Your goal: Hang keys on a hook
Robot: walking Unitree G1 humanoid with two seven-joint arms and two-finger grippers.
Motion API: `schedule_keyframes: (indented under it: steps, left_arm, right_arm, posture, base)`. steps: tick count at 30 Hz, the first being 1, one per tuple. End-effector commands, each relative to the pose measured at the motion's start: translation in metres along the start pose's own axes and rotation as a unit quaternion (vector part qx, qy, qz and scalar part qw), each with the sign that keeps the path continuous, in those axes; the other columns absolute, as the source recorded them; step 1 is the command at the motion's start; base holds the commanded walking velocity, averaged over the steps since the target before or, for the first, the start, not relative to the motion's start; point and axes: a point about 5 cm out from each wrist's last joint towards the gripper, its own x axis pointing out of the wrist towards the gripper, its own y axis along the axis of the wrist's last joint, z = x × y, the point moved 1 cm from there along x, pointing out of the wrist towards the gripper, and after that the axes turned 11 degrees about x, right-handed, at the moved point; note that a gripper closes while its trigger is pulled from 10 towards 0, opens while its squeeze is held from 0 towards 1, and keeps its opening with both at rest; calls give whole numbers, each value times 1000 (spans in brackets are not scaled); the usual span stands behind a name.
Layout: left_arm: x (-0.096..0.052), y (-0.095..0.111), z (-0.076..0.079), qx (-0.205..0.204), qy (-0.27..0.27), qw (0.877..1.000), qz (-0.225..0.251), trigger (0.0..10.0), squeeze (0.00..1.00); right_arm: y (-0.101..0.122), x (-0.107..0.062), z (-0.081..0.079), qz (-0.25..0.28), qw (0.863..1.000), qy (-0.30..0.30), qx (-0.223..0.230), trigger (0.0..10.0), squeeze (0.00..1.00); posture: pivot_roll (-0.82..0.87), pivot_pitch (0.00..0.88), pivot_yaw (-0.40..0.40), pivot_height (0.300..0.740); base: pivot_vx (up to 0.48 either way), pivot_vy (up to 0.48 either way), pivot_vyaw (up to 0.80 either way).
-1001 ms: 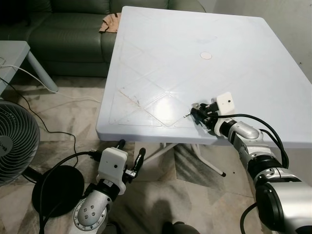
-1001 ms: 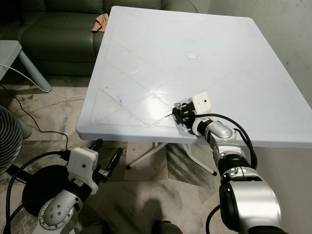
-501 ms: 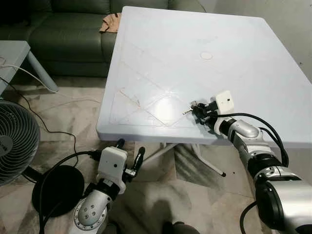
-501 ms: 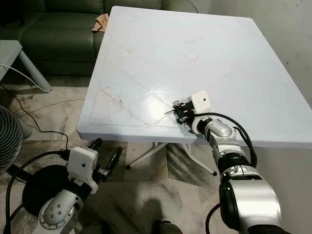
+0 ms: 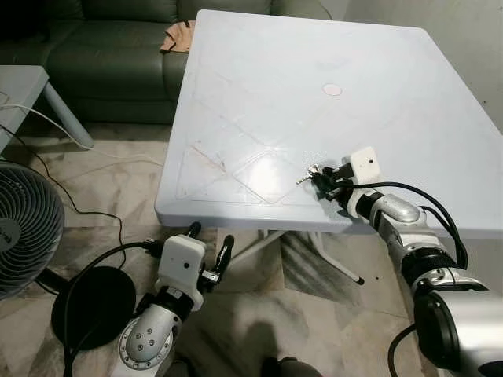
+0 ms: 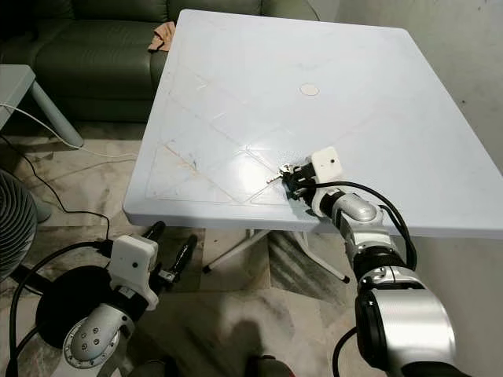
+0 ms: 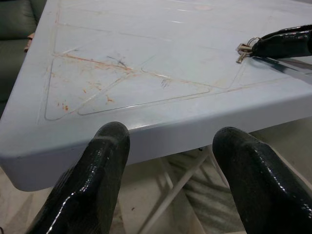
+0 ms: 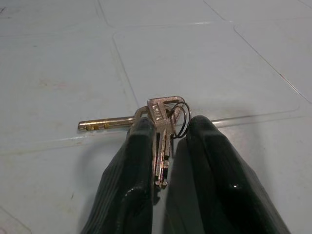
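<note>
Near the white table's (image 5: 259,94) front edge, right gripper (image 8: 168,127) pinches the key bunch (image 8: 158,119); one key juts sideways across the fingers. Left gripper (image 7: 170,151) is held spread in front of the edge, farther off.

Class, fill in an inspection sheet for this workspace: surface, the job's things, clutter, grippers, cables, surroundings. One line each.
Surface: white table, scuffed with reddish marks near its front left corner.
Job's things: keys on a ring; hook: nothing seen.
Clutter: nothing seen on the table.
Grippers: right gripper shut on keys above the table; left gripper open, in front of the table edge.
Cables: black cable on the floor.
Surroundings: green sofa, fan.
</note>
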Motion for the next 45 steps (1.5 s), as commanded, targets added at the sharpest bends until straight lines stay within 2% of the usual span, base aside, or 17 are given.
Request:
schedule_keyframes:
  steps: [1,10,11,14,15,17,18,19,22,23,25,26,32,33,34,35,45]
  left_arm:
    - [-1,0,-1,7,0,1000,-3,10000,0]
    - [-1,0,-1,8,1,1000,-3,10000,0]
    - [-1,0,-1,7,1,1000,-2,10000,0]
    - [0,0,0,7,1,1000,-2,10000,0]
    - [0,0,0,7,1,1000,-2,10000,0]
    - [0,0,0,7,1,1000,-2,10000,0]
    - [0,0,0,6,1,1000,-2,10000,0]
    - [0,0,0,7,1,1000,-2,10000,0]
    - [0,0,0,6,1,1000,-2,10000,0]
    - [0,0,0,7,2,1000,-2,10000,0]
    - [0,0,0,7,2,1000,-2,10000,0]
    - [0,1,0,7,2,1000,-2,10000,0]
    - [0,1,0,8,3,1000,-2,10000,0]
    - [-1,1,0,8,3,1000,-2,10000,0]
    - [-1,1,0,8,3,1000,-2,10000,0]
    - [-1,0,1,8,3,1000,-2,10000,0]
    - [-1,0,1,7,2,1000,-2,10000,0]
  right_arm:
    - [1,-2,3,-4,1000,1,9,10000,0]
    - [1,-2,3,-5,1000,0,8,10000,0]
    - [1,-2,4,-3,1000,-3,8,2902,0]
    - [2,-2,5,-1,1000,-9,10,3961,0]
    - [2,-2,5,-1,1000,-8,10,5765,0]
    - [2,-2,6,-2,1000,-11,8,5765,0]
    - [2,-2,6,-2,1000,-11,10,9686,0]
    - [2,-2,5,-2,1000,-11,10,10000,0]
    - [2,-2,5,-1,1000,-12,10,9961,0]
    - [2,-2,5,-1,1000,-11,11,6157,0]
    - [2,-1,5,0,1000,-11,15,6353,0]
    - [2,-1,4,-1,1000,-12,14,10000,0]
    - [3,0,3,1,1000,-6,17,8392,0]
    - [2,0,3,0,1000,-5,22,10000,204]
    - [2,0,3,0,1000,-5,22,10000,204]
    - [2,0,3,1,999,-2,33,10000,1000]
    - [3,0,3,0,1000,-3,27,10000,1000]
  posture:
    - [2,197,-72,740]
    - [3,196,-72,740]
    - [2,195,-72,740]
    - [2,196,-73,740]
    - [1,195,-73,740]
    - [1,195,-73,740]
    - [1,195,-73,740]
    - [1,195,-73,740]
    - [2,197,-74,740]
    - [3,197,-75,740]
    - [3,197,-75,740]
    - [3,197,-75,740]
    - [5,197,-75,740]
    - [5,197,-75,740]
    - [5,197,-75,740]
    - [5,195,-75,740]
    - [5,194,-75,740]
  base:
    - [0,0,0]
    - [0,0,0]
    - [0,0,0]
    - [0,0,0]
    - [0,0,0]
    - [0,0,0]
    - [0,0,0]
    - [0,0,0]
    - [0,0,0]
    - [0,0,0]
    - [0,0,0]
    - [0,0,0]
    - [0,0,0]
    - [0,0,0]
    - [0,0,0]
    - [0,0,0]
    - [0,0,0]
